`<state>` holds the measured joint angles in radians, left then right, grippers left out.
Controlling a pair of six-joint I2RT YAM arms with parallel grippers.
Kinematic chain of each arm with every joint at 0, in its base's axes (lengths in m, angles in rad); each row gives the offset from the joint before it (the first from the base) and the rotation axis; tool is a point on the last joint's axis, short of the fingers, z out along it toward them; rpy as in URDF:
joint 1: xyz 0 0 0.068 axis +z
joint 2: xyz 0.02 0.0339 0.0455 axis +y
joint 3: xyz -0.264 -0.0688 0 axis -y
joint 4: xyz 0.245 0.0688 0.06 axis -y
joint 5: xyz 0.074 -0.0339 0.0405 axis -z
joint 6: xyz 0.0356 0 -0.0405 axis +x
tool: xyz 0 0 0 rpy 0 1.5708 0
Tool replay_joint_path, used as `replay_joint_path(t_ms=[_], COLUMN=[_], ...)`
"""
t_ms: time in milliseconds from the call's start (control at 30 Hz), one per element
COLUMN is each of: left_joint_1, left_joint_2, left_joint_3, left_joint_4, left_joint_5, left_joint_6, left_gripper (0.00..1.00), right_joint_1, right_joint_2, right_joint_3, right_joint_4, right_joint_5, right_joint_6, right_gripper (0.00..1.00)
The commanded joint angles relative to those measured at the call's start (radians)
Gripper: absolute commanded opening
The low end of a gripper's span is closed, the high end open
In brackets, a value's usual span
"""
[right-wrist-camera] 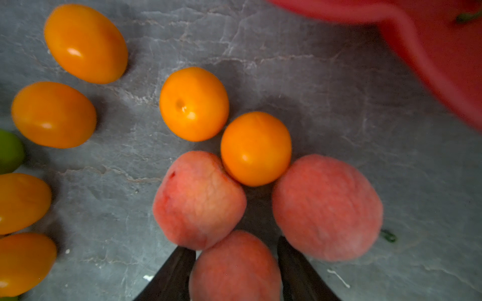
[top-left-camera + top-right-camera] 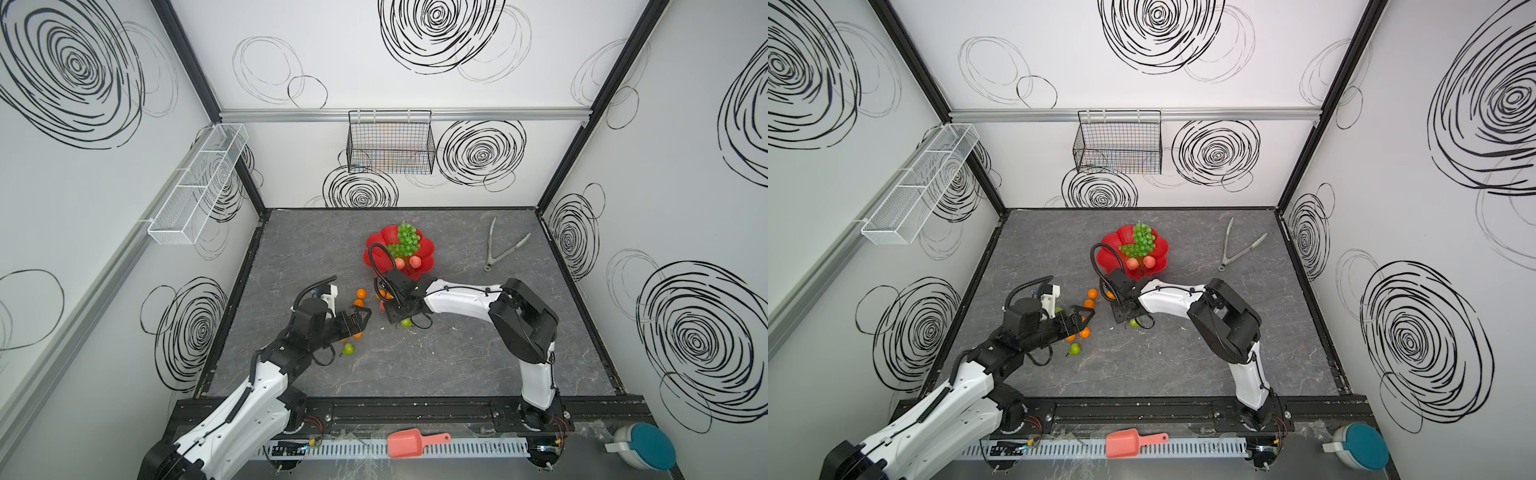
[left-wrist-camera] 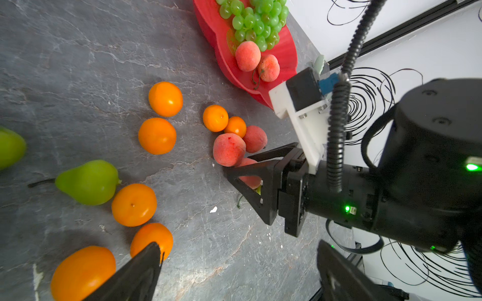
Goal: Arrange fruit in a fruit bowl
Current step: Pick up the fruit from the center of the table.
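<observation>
The red fruit bowl [image 2: 376, 245] [image 3: 208, 28] holds the green grapes [image 2: 405, 239] and two peaches [image 2: 400, 262]. Loose fruit lies on the table in front of it: several tangerines [image 3: 157, 135], three peaches and green pears [image 3: 88, 182]. My right gripper [image 1: 234, 246] points down at the peach cluster. Its fingers press both sides of one peach [image 1: 234, 268] that rests on the table. One other peach touches it. My left gripper [image 3: 238, 245] [image 2: 362, 322] hangs wide open over bare table beside a tangerine [image 3: 152, 239].
Metal tongs [image 2: 500, 249] lie at the back right. A black wire basket [image 2: 390, 145] hangs on the back wall and a white mesh basket [image 2: 195, 187] on the left wall. A pink scoop [image 2: 411, 444] lies on the front rail.
</observation>
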<state>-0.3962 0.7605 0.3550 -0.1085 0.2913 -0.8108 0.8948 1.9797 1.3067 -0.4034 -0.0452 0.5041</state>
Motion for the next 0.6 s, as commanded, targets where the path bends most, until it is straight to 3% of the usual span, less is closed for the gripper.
replay_joint_path(t_ms=[0, 567], left_joint_1=[0.007, 0.006], left_joint_2=[0.004, -0.009], left_joint_3=[0.006, 0.021], left_joint_4=[0.016, -0.010], left_joint_5=[0.005, -0.006], left_joint_6=[0.017, 0.015], left_gripper=[0.96, 0.96], right_joint_1=[0.005, 0.007], right_joint_2=[-0.004, -0.074], right_joint_3=[0.004, -0.012], right_joint_4=[-0.018, -0.019], right_joint_5=[0.007, -0.004], right_joint_6=[0.008, 0.021], right_gripper=[0.54, 0.51])
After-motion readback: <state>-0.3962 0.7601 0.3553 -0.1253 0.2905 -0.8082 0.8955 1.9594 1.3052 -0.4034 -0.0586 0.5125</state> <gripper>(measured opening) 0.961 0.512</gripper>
